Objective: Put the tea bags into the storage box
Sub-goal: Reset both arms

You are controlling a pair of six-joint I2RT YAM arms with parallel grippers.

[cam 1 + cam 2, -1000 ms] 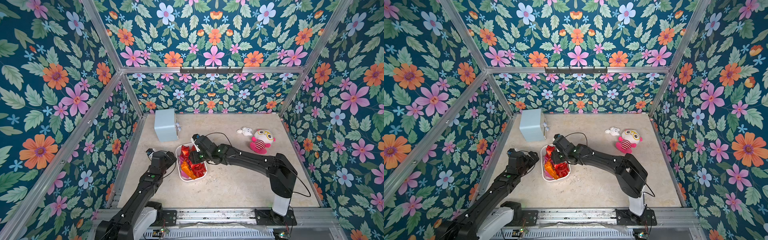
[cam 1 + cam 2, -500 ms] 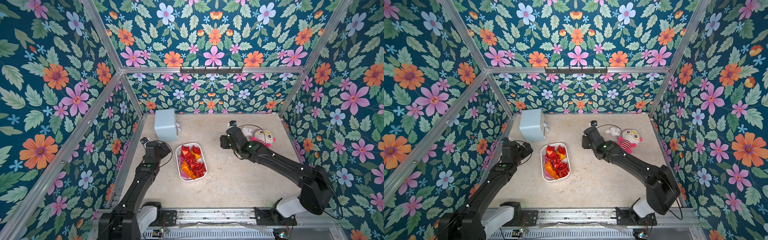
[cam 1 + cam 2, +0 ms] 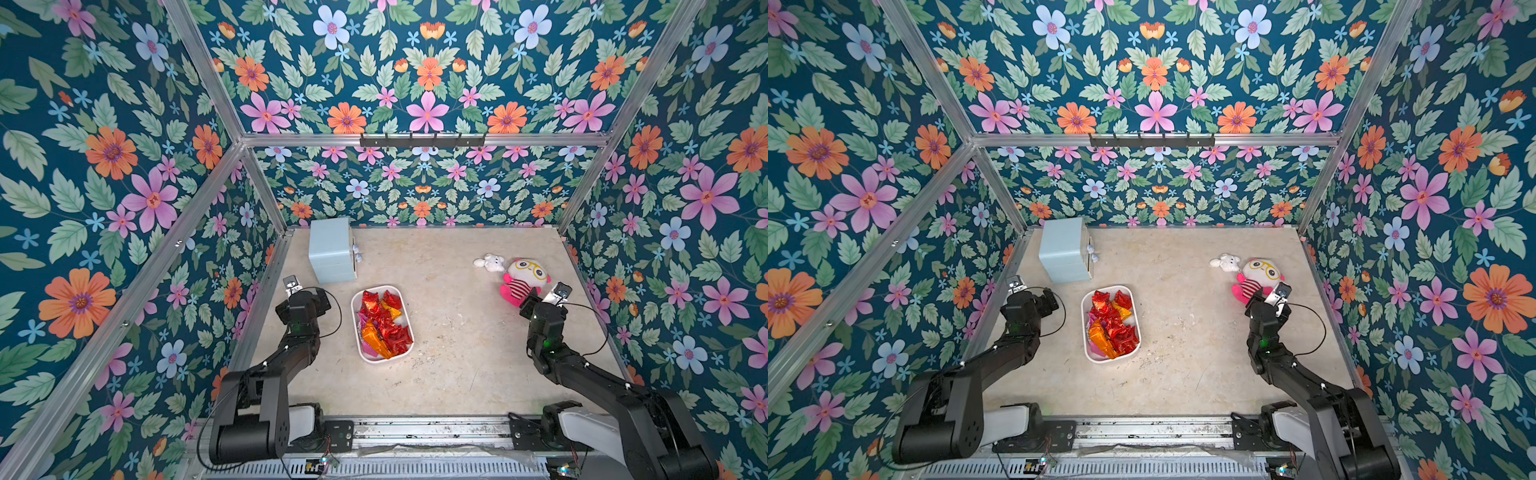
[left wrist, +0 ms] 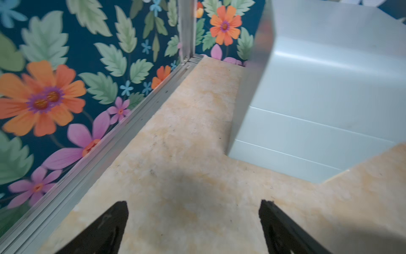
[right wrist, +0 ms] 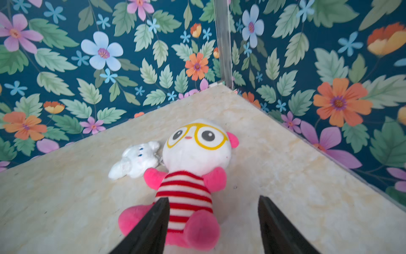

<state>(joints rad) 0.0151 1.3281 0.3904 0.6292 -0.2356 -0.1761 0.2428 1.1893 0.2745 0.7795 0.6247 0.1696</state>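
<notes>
The storage box [image 3: 356, 320] [image 3: 1086, 328], a shallow white tray, lies on the floor left of centre in both top views. The tea bags [image 3: 384, 328] [image 3: 1113, 328], red, pink and orange foil sachets, lie piled inside it. No sachet shows on the floor outside it. My left gripper [image 3: 323, 298] [image 4: 193, 204] hangs left of the tray near the side wall, open over bare floor. My right gripper [image 3: 530, 301] [image 5: 214, 200] is far to the right, open above the legs of a pink plush doll [image 3: 521, 280] [image 5: 197, 154], gripping nothing.
A pale blue drawer box [image 3: 332, 251] [image 4: 318, 99] stands behind the tray near the back left corner. A small white plush [image 3: 490, 262] [image 5: 136, 161] lies beside the doll's head. Flowered walls enclose the floor on three sides.
My right arm has swung from over the tray to the right side by the doll, its jaws widening. My left arm has drawn back toward the left wall.
</notes>
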